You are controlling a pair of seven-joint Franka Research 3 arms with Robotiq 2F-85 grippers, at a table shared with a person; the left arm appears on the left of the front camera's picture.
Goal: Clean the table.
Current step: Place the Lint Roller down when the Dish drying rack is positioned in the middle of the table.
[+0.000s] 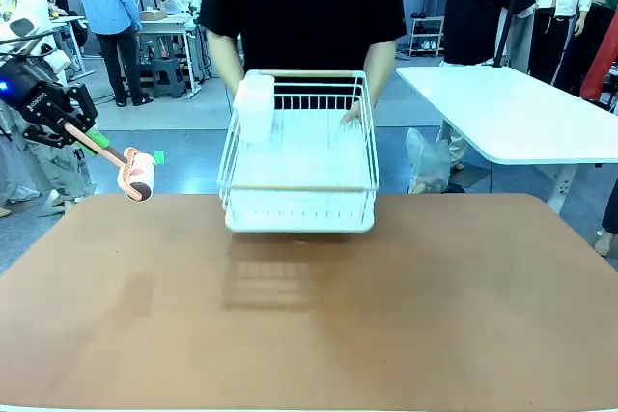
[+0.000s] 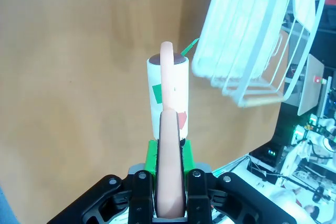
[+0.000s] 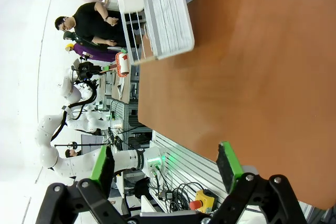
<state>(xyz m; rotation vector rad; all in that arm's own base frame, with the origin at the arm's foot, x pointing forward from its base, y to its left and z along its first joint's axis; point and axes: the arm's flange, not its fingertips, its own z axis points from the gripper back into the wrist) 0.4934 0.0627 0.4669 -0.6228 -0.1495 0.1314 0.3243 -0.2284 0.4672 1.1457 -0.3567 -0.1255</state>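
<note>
The left tool (image 1: 85, 134) is clamped on the handle of a lint roller (image 1: 137, 174), whose long axis slopes down toward the desk (image 1: 406, 315) lying below and ahead of it; the right tool (image 3: 167, 167), jaws spread and empty, hovers over the desk's near side; a person's hand (image 1: 353, 113) holds a white wire basket (image 1: 299, 156) above the far edge.

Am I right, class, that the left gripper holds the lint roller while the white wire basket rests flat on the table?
Not quite. The left gripper does hold the lint roller, but the front view shows the person's hands lifting the white wire basket above the table, its shadow beneath.
</note>
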